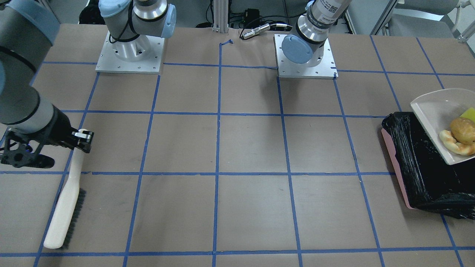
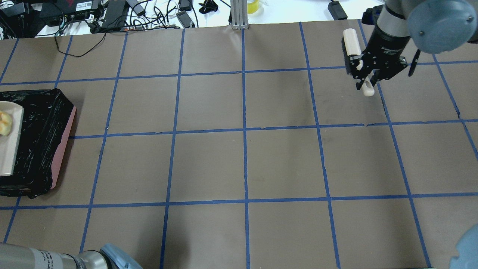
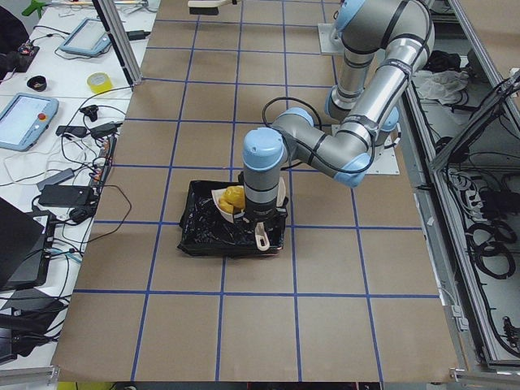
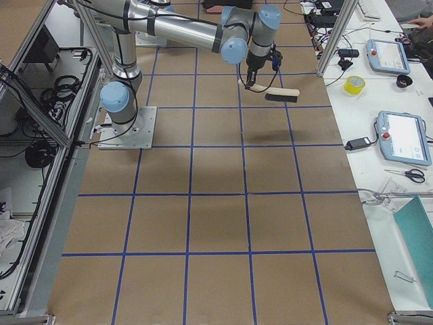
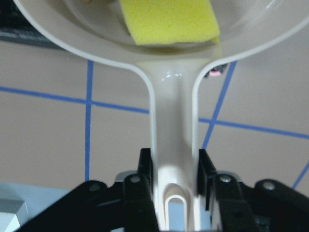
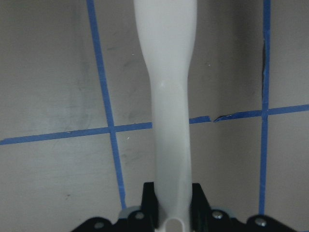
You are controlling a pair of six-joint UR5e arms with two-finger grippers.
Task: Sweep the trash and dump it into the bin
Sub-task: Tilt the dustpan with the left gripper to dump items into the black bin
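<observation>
From the front-facing view, the dustpan (image 1: 430, 111) hangs over the bin (image 1: 415, 163), above the robot-side part of its black liner. The potato lump (image 1: 463, 129), the croissant piece (image 1: 452, 145) and the sponge chunk (image 1: 469, 113) all sit inside the pan, and none is in the bin yet. I judge the pan is held there so that a tilt drops everything onto the liner and not the table. My right gripper (image 1: 83, 139) is at the end of the table opposite the bin, clamped on the brush (image 1: 66, 207), probably to keep it out of the dumping path.

From overhead, the pan's edge shows above the bin, and the brush is well apart from it.

The left side view shows my near arm reaching down over the bin, with the pan's handle above the liner.

In the right side view, the brush is too small to tell whether its bristles touch the table.

At my left wrist, my left gripper (image 5: 174, 166) is closed narrow on the pan's handle, one finger pressed flat on each side. The grip looks firm enough for tipping.

At my right wrist, both fingers pinch the brush handle's end.
</observation>
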